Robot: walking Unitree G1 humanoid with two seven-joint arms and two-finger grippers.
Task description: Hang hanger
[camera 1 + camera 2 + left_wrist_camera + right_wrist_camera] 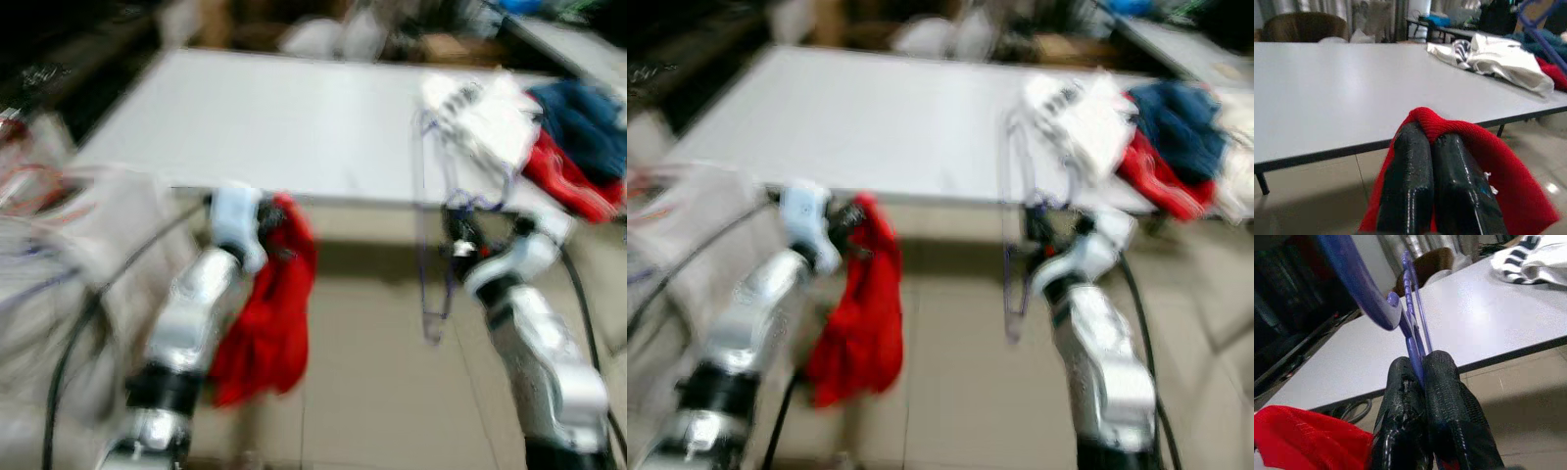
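Your right claw was clamped tight on the purple hanger, which ran up from between its fingers, just before the white counter edge. Your left claw was pinched closed on a red garment that dangled toward the floor.

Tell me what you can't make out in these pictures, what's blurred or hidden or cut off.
- Head views: motion blur smears the clothes pile on the table; single garments unclear.
- Purple hanger: its hook is cut off by the right wrist view's top edge.
- Red garment: type unclear; the left gripper covers its middle, the frame cuts off the rest.
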